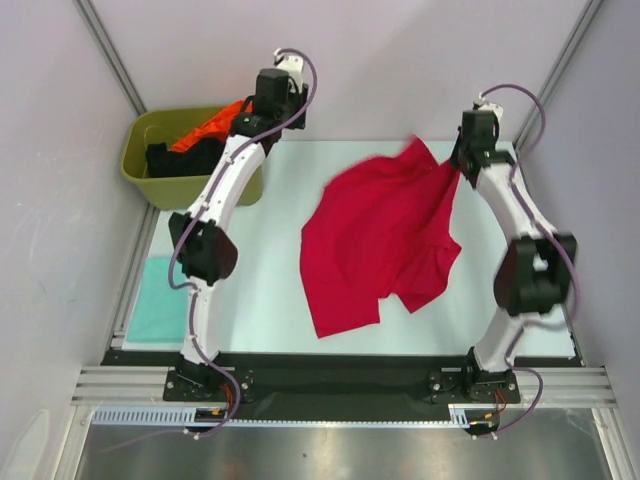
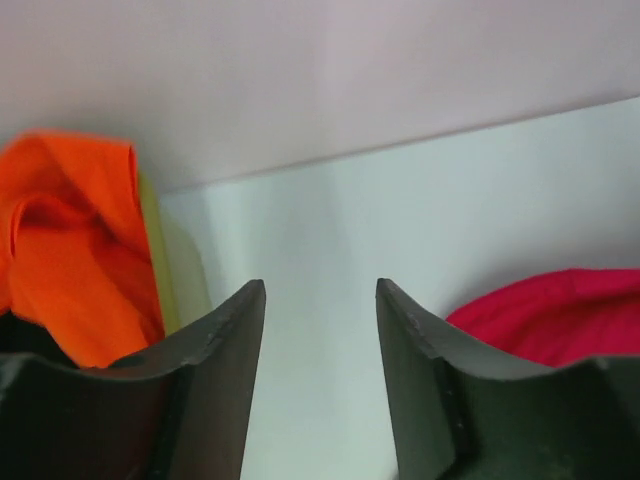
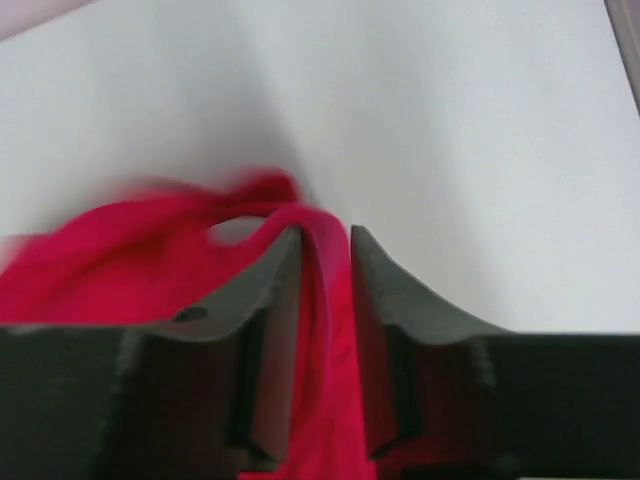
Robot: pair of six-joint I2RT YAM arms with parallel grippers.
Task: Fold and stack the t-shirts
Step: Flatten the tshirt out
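Observation:
A crimson-red t-shirt (image 1: pixel 375 240) lies crumpled on the middle of the table, and its far right corner rises to my right gripper (image 1: pixel 462 160). In the right wrist view the gripper (image 3: pixel 325 235) has its jaws a little apart, with a fold of the red t-shirt (image 3: pixel 120 270) still lying between them. My left gripper (image 1: pixel 262 105) hangs by the tub and is open (image 2: pixel 320 290) with nothing between its fingers. Orange (image 1: pixel 205 128) and black (image 1: pixel 170 160) t-shirts sit in the tub. A pale teal t-shirt (image 1: pixel 155 285) lies folded at the left edge.
The olive-green tub (image 1: pixel 140 165) stands at the far left corner, its wall (image 2: pixel 175 270) just left of my left fingers. Grey walls close in the back and both sides. The arm bases stand on the near rail (image 1: pixel 340 385).

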